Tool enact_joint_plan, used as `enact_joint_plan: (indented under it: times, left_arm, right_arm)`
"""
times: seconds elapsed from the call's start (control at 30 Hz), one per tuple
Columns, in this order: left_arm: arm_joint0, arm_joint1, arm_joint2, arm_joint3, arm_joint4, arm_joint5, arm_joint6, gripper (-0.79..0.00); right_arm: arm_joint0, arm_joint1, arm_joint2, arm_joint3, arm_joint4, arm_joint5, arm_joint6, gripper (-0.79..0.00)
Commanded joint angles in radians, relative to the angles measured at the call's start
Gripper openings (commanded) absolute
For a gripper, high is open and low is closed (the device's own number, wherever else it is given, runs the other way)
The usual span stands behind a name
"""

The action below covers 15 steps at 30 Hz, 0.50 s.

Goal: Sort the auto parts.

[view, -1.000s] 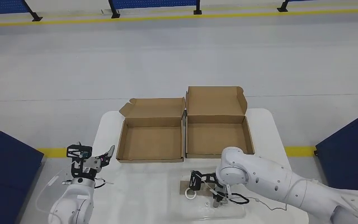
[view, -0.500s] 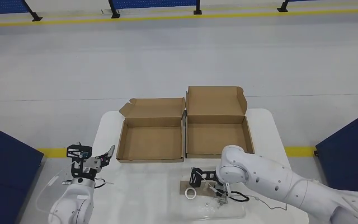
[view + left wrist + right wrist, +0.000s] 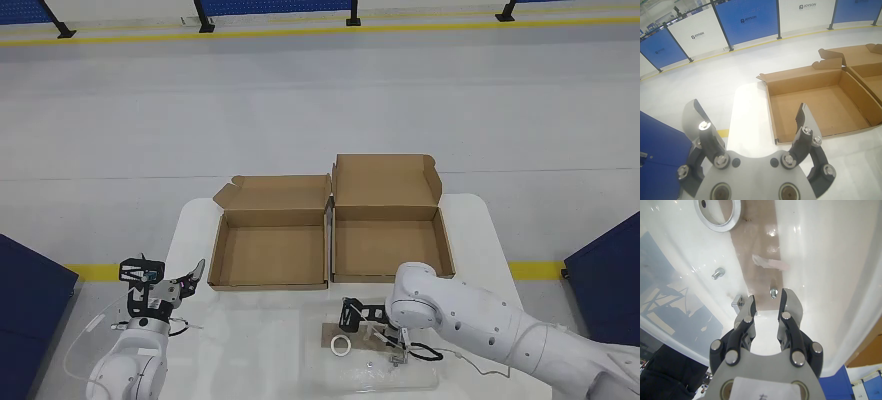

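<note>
I had the right gripper (image 3: 767, 300) low over the white table (image 3: 250, 330), close to the middle of its near edge. Its jaws were parted and gripped nothing. A small silver socket-head bolt (image 3: 773, 293) lay just ahead of the fingertips, in line with the gap and nearer one finger; I could not tell whether it touched. The bolt rested on a brown strip (image 3: 757, 247) on the table top. A small silver metal block with holes (image 3: 738, 303) sat just beside the outer face of the other finger.

Farther along the strip lay a pale pink scrap of tape (image 3: 770, 263). A second silver bolt (image 3: 717, 273) lay on its side on the white surface beside the strip, well apart from the fingers. A flat silver metal ring (image 3: 719, 215) lay beyond that, overlapping the strip's edge.

The left gripper (image 3: 748, 111) hung above the table's left edge, toward the near left corner, fingers spread wide and holding nothing. It faced an open brown cardboard box (image 3: 268, 255) set toward the table's far left corner. A second open cardboard box (image 3: 385, 248) stood right against it along the far edge, toward the far right corner. Both had their lid flaps raised at the back.
</note>
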State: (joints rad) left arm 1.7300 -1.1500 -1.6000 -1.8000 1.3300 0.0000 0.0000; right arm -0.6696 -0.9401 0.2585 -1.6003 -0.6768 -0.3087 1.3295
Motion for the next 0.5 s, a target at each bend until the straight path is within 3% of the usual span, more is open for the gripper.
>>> enact_joint_plan:
  times: [0.0, 0.2, 0.47]
  left_arm:
    - [0.0, 0.0, 0.0, 0.0, 0.0, 0.0, 0.0, 0.0]
    - [0.0, 0.0, 0.0, 0.0, 0.0, 0.0, 0.0, 0.0]
    - [0.0, 0.0, 0.0, 0.0, 0.0, 0.0, 0.0, 0.0]
  right_arm:
    - [-0.004, -0.004, 0.001, 0.011, -0.005, -0.001, -0.006, -0.582]
    - [-0.012, -0.016, 0.008, 0.03, -0.023, -0.004, -0.019, -0.665]
    - [-0.019, -0.03, 0.019, 0.047, -0.033, -0.012, -0.014, -0.693]
